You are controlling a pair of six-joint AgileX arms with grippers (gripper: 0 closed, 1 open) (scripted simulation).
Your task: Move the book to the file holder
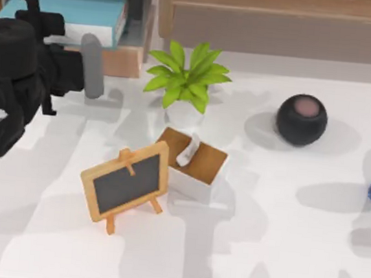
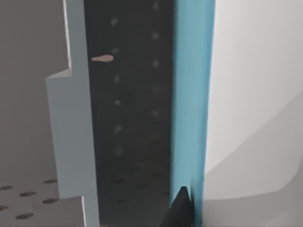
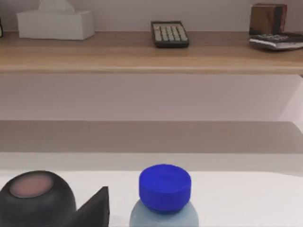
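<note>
We find the book [image 1: 70, 6] lying in the file holder [image 1: 146, 12] at the table's [image 1: 259, 262] far left corner. Our left gripper [image 1: 55, 27] sits over the book; whether it grips, we cannot tell.

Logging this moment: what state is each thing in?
book: inside the file holder, cover facing up.
file holder: holding the book.
left gripper: at the holder, over the book.
chalkboard: upright on its easel.
white box: closed.
</note>
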